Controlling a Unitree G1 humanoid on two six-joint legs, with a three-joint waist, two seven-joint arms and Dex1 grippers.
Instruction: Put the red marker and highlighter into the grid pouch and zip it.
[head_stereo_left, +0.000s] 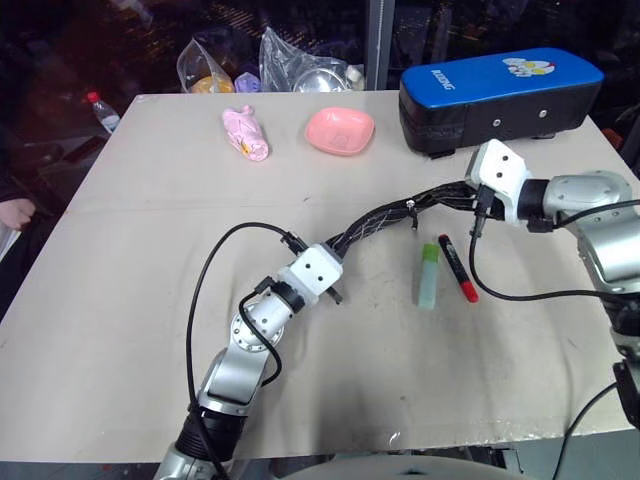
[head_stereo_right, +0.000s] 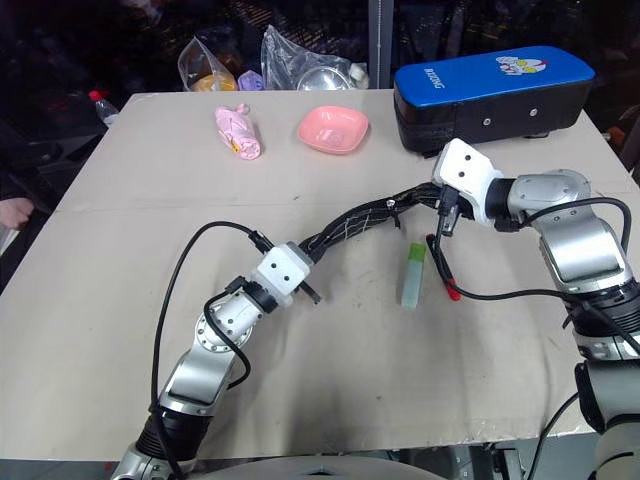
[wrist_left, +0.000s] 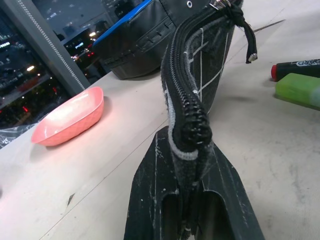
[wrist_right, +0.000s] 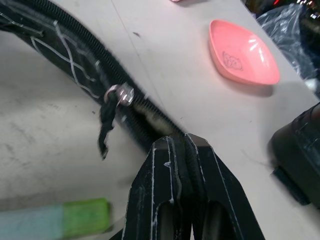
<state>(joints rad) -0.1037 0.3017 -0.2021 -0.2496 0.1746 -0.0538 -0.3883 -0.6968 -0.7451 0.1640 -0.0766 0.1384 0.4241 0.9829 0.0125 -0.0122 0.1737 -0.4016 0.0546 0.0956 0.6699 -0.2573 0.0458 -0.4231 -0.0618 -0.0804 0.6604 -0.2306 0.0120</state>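
The grid pouch (head_stereo_left: 385, 215), black with white lines, hangs stretched above the table between both arms, zipper edge up. My left gripper (wrist_left: 192, 160) is shut on its near end, and my right gripper (wrist_right: 180, 145) is shut on the far end. The zipper pull (wrist_right: 107, 125) dangles close to the right gripper. On the table below the right end lie the pale green highlighter (head_stereo_left: 429, 275) and, just to its right, the red marker (head_stereo_left: 458, 268), side by side and untouched.
A big blue-topped case (head_stereo_left: 500, 95) stands at the back right, behind the right arm. A pink bowl (head_stereo_left: 340, 130) and a pink crumpled thing (head_stereo_left: 246, 133) lie at the back. Plastic bags (head_stereo_left: 300, 65) sit past the far edge. A person's hand (head_stereo_left: 15, 212) shows at the left.
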